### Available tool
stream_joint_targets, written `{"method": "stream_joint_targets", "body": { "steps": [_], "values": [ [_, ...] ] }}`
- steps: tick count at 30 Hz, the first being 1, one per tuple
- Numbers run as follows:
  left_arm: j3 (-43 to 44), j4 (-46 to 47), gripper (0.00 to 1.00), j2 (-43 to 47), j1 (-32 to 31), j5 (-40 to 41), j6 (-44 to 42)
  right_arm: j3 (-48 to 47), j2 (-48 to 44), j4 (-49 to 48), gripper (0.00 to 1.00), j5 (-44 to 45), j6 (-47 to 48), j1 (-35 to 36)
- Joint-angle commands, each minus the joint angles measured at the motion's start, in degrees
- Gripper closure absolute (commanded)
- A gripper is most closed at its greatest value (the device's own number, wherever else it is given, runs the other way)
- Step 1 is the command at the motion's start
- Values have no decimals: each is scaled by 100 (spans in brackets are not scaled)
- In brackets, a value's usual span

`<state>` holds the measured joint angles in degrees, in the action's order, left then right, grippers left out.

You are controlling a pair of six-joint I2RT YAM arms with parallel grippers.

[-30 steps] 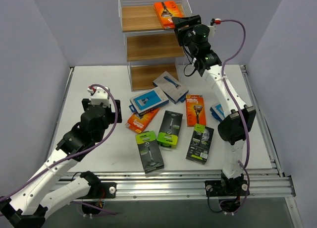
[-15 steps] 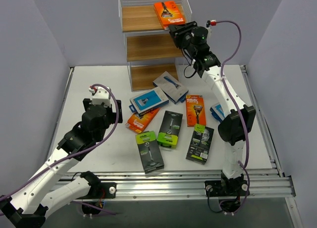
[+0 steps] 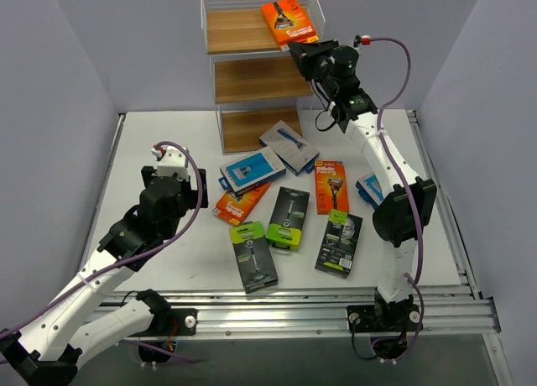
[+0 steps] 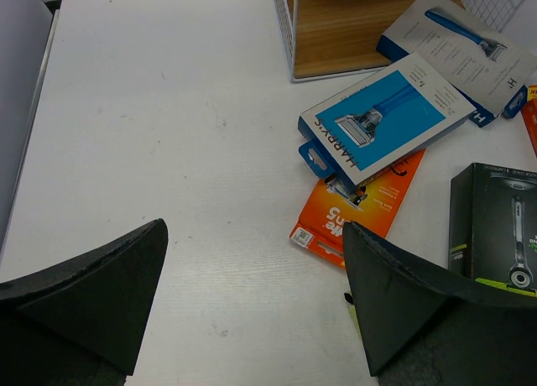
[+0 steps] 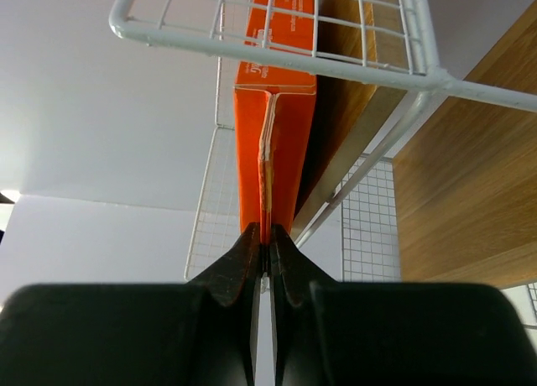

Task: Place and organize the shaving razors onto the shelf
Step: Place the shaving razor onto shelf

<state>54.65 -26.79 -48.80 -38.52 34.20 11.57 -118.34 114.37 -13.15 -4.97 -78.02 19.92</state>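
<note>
We see right tool (image 5: 265, 242) pinching edge of flat orange razor pack (image 5: 277, 143) on top tier of white-wire wooden shelf (image 3: 243, 31); left tool (image 4: 254, 231) spread wide, empty.

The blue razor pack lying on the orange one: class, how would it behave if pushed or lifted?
The blue razor pack looks flat and boxy: probably stiff, light. Propped partly on the orange pack, it likely slides, not rolls.

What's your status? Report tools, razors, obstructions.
Left tool open over table. Right tool shut at edge of orange pack, top tier of shelf. Other packs loose on table. Wire rail right at pack.
</note>
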Motion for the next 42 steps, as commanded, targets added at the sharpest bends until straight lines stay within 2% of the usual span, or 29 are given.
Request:
{"method": "stream_joint_targets", "body": {
  "steps": [1,7,16,27,42],
  "values": [
    [107,130,6,2,-15,-9,-50,57,-266,-575,100,-127,-239,-32],
    [107,121,6,-7,-15,-18,-41,434,-301,-1093,100,48,-556,20],
    [107,121,6,-25,-15,-44,-41,1058,-547,-1629,100,1147,-776,257],
    [107,121,6,-60,-15,-88,-32,875,-283,-1999,100,2333,-803,723],
    [107,112,6,-95,-15,-141,-15,839,-99,-2087,100,2440,-970,636]
  ]
}}
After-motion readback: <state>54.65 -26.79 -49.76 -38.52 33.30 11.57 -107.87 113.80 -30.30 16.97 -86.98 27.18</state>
